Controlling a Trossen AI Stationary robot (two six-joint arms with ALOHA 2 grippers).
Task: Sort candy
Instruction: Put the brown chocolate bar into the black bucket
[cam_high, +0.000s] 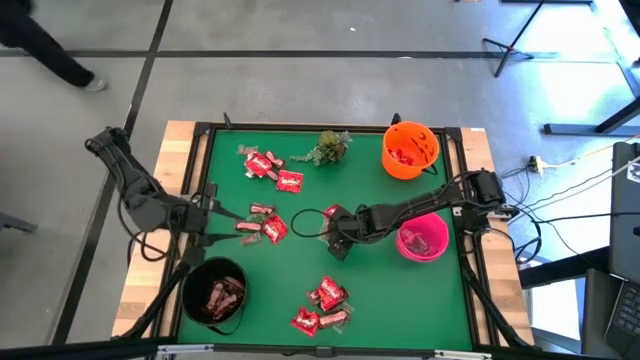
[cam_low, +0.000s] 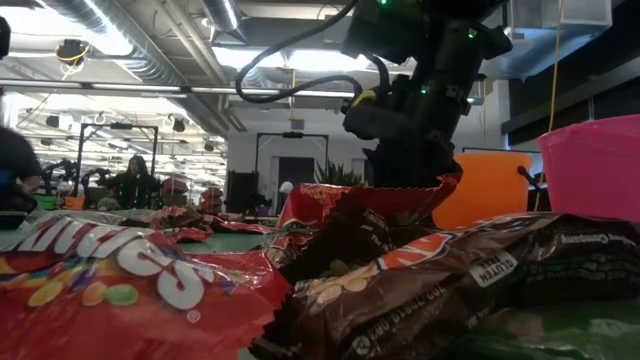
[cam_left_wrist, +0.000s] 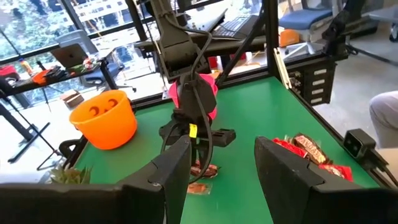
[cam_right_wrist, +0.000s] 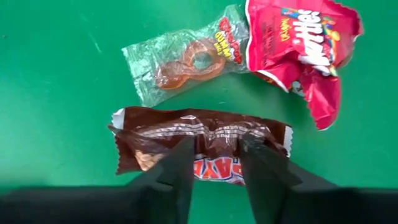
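Observation:
My right gripper (cam_right_wrist: 214, 152) stands at the table's middle (cam_high: 337, 238), pointing steeply down, closing on a brown candy bar (cam_right_wrist: 199, 146) that lies on the green mat. Just beyond it lie a clear-wrapped ring sweet (cam_right_wrist: 186, 62) and a red packet (cam_right_wrist: 305, 37). More candy lies in heaps at the far left (cam_high: 270, 168), the left middle (cam_high: 262, 226) and the near middle (cam_high: 322, 306). My left gripper (cam_high: 214, 215) hangs open above the mat's left side, near the left-middle heap, its fingers (cam_left_wrist: 177, 174) holding nothing. My right gripper is closing on the bar's middle (cam_right_wrist: 217, 167) with its two fingers, which come from above and lie across the bar's length. The wrapper is puckered between them. The bar lies flat on the mat.
An orange bowl (cam_high: 410, 150) stands at the far right, a pink bowl (cam_high: 422, 240) right of my right gripper, and a black bowl (cam_high: 215, 290) holding candy at the near left. A green plant sprig (cam_high: 330, 148) lies at the far middle.

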